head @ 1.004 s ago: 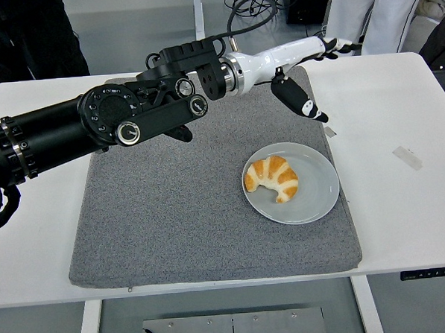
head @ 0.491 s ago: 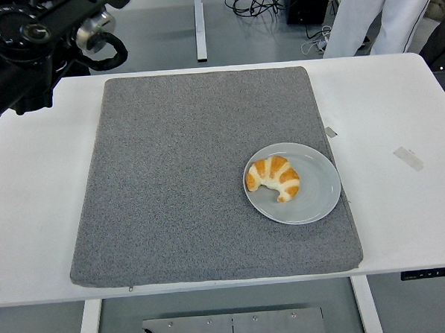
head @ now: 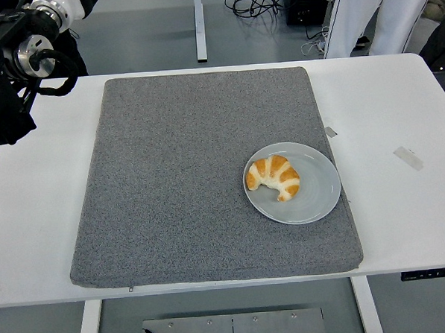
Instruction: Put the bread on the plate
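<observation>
A golden croissant [head: 273, 177] lies on the grey plate [head: 317, 199], which sits on the right side of the grey mat [head: 171, 184]. My left arm [head: 16, 65] is pulled up into the top left corner, far from the plate; only its black joints and a white wrist part show, and the hand itself is out of the picture. The right arm does not show.
The mat covers the middle of the white table [head: 412, 216]. Two small pieces of tape [head: 407, 157] lie on the table right of the mat. A person in white trousers [head: 364, 13] stands behind the table at top right, near cables on the floor.
My left arm has swung back from over the mat to the top left corner, and its hand has left the picture. The croissant stays on the plate.
</observation>
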Robot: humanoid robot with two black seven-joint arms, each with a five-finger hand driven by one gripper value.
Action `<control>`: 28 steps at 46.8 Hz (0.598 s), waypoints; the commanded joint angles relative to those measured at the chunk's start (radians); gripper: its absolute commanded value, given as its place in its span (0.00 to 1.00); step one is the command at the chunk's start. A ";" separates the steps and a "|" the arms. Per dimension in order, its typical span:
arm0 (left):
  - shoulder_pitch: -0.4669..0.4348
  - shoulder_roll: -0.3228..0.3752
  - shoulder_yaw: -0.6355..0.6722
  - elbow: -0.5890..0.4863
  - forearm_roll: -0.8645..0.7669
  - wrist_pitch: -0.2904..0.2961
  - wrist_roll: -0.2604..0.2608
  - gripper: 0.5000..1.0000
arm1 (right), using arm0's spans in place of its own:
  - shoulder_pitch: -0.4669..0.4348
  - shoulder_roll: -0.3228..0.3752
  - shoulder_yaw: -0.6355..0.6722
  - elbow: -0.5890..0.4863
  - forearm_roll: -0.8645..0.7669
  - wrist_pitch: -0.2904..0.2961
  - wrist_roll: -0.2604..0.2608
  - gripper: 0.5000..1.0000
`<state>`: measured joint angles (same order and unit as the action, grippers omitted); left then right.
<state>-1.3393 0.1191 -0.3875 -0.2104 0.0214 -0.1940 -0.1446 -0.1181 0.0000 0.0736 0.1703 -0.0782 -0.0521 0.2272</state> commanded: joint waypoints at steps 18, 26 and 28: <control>0.106 -0.042 -0.234 0.000 -0.043 -0.028 0.051 0.95 | 0.000 0.000 0.003 0.014 0.002 0.003 0.000 1.00; 0.126 -0.045 -0.289 0.000 -0.049 -0.038 0.054 0.95 | -0.005 0.000 -0.002 -0.008 0.000 -0.002 0.000 1.00; 0.126 -0.052 -0.295 0.000 -0.049 -0.038 0.054 0.95 | -0.006 0.000 0.000 -0.006 0.000 0.002 0.000 1.00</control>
<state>-1.2143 0.0732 -0.6726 -0.2100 -0.0274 -0.2325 -0.0911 -0.1212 0.0000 0.0732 0.1645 -0.0777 -0.0528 0.2270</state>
